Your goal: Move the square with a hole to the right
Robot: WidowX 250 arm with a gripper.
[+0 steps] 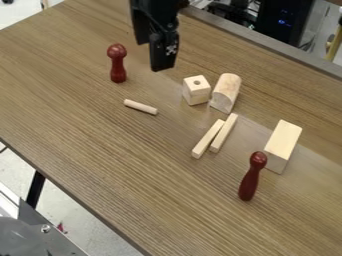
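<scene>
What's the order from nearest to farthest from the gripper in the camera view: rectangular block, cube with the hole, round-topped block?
1. Cube with the hole, below and right of the gripper.
2. Round-topped block, just right of the cube.
3. Rectangular block, lower right.

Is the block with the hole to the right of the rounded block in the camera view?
No, the block with the hole stands just left of the rounded block.
</scene>
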